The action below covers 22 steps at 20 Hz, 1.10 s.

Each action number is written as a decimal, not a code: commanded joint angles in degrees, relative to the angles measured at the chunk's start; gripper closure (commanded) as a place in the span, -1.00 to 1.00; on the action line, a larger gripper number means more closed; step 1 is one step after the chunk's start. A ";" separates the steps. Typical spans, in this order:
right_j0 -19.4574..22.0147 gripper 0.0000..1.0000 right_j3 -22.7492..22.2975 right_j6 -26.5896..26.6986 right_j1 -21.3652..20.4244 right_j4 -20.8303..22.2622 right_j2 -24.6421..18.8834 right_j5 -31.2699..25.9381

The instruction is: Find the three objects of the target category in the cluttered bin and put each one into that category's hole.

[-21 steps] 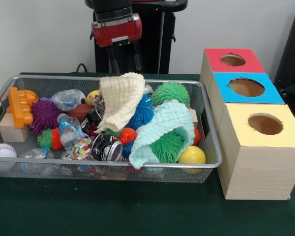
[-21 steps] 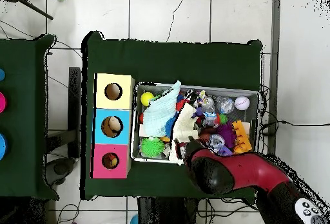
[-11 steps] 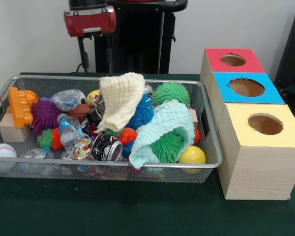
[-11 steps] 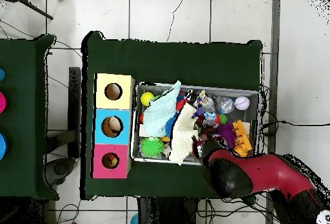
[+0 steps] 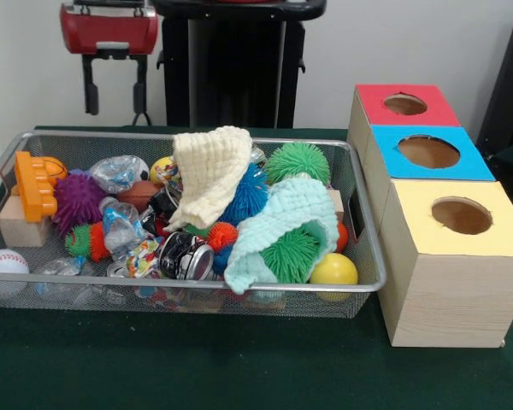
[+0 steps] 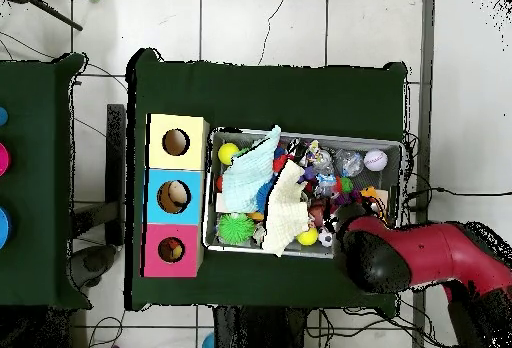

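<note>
Above the back rim of the silver wire mesh bin (image 5: pixel 359 213), the red and black gripper (image 5: pixel 114 85) hangs with its two fingers spread and nothing between them, probably so it can look for a target first. Below it and toward the boxes, a cream knitted cloth (image 5: pixel 207 166) and a mint knitted cloth (image 5: pixel 282 218) cover several spiky rubber balls. Farther that way stands the wooden box row with red, blue and yellow tops (image 5: pixel 436 248), its holes uncovered.

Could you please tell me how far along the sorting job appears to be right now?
Little looks done: something pale shows inside the blue-topped box's hole, what it is unclear. Nothing is in hand; the red and black gripper hangs empty, jaws open, above the wire mesh bin. The search through the clutter remains.
</note>
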<state>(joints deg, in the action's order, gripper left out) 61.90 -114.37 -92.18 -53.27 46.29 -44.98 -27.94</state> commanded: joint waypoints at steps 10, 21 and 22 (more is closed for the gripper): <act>1.62 -1.00 13.89 20.32 4.60 13.85 -0.92 -3.57; -0.60 -1.00 16.08 11.09 11.80 20.31 3.67 0.19; -0.64 -1.00 16.11 10.12 12.79 20.54 4.24 0.42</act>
<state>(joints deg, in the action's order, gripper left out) 62.62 -101.04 -91.10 -47.39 60.05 -44.42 -27.94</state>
